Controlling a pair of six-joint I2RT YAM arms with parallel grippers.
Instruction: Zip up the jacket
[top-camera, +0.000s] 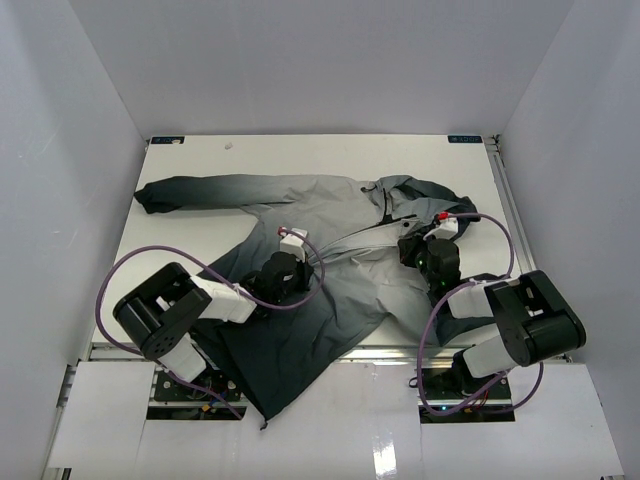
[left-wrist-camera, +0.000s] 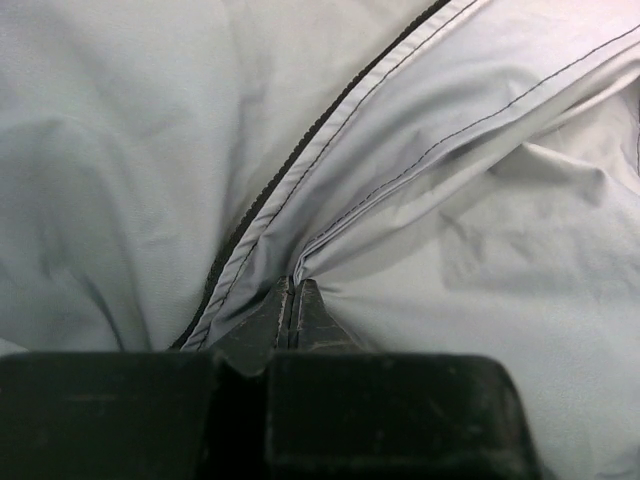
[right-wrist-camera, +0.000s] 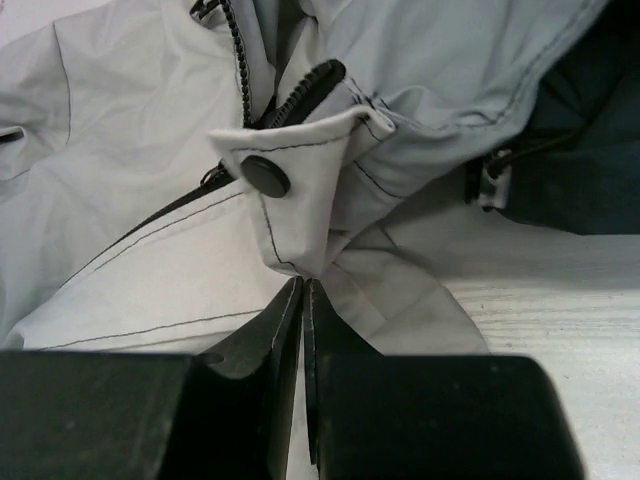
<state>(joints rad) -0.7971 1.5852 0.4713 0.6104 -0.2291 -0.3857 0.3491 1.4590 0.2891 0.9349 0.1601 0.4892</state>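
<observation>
Evidently the jacket (top-camera: 330, 250) lies front-up across the worktop (top-camera: 300, 155), its hood (top-camera: 430, 195) at the far-right end, one sleeve stretched off to the far left and its dark hem hanging over the near edge. Along its front the zipper (left-wrist-camera: 300, 150) runs as a dark toothed line under a pale placket. At the collar end two rows of teeth stand apart, so the top looks not yet joined. The slider I cannot pick out.

At mid-front of the jacket, the left gripper (left-wrist-camera: 296, 300) has its jaws closed tight on a fold of grey cloth just beside the zipper. At the collar, the right gripper (right-wrist-camera: 303, 290) is likewise pinched shut on the lower corner of the flap carrying the snap button (right-wrist-camera: 266, 175).

The step in hand seems to be holding the front taut. Next, one arm should probably find the pull while the other anchors the cloth below it.
</observation>
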